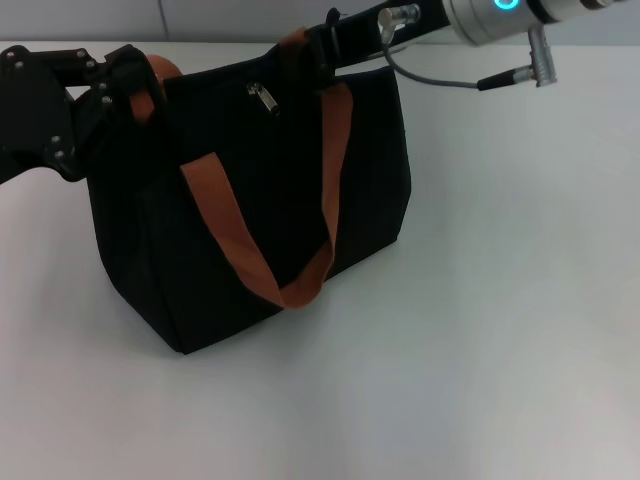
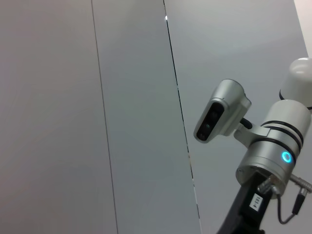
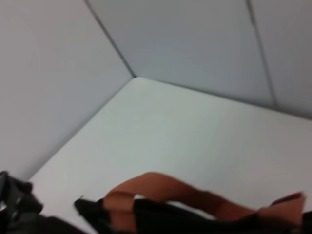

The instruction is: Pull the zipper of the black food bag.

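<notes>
Two tools (image 1: 135, 85) (image 1: 322, 45) at black food bag (image 1: 260, 230) top – grips untellable | zipper (image 1: 265, 98) head-view only

- Right end effector (image 1: 318, 52): tips lost against the black food bag (image 1: 250, 220); grip unclear.
- Left end effector (image 1: 125, 85): tips hidden behind the bag's corner.
- Zipper (image 1: 262, 97): track indistinct.

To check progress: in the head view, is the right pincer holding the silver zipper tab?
No, the zipper hangs free; the right pincer sits at the middle of the bag's top rim.
</notes>
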Controlling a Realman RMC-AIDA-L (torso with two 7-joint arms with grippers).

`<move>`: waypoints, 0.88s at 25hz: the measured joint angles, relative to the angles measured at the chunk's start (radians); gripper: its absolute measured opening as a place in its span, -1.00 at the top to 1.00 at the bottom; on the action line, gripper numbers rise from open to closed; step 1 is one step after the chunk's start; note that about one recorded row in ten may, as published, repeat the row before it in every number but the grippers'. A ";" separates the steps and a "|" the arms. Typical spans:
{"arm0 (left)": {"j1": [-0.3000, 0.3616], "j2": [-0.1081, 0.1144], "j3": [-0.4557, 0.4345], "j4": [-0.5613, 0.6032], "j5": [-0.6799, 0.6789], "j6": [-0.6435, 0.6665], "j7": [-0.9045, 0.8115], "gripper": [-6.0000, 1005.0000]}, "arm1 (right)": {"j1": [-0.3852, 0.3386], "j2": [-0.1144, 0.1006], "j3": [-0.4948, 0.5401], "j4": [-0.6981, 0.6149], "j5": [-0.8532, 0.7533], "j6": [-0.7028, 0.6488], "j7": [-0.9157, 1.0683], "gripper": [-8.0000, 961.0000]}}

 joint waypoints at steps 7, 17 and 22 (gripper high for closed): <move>-0.003 -0.003 0.002 -0.003 0.000 0.000 0.000 0.93 | 0.036 -0.002 0.006 0.125 0.084 0.014 -0.070 0.76; -0.006 -0.005 0.000 -0.004 0.000 0.001 0.001 0.93 | 0.098 0.001 -0.003 0.243 0.173 0.044 -0.146 0.59; -0.006 -0.004 0.000 -0.005 -0.001 0.004 0.004 0.93 | 0.084 -0.001 0.004 0.227 0.171 0.039 -0.147 0.60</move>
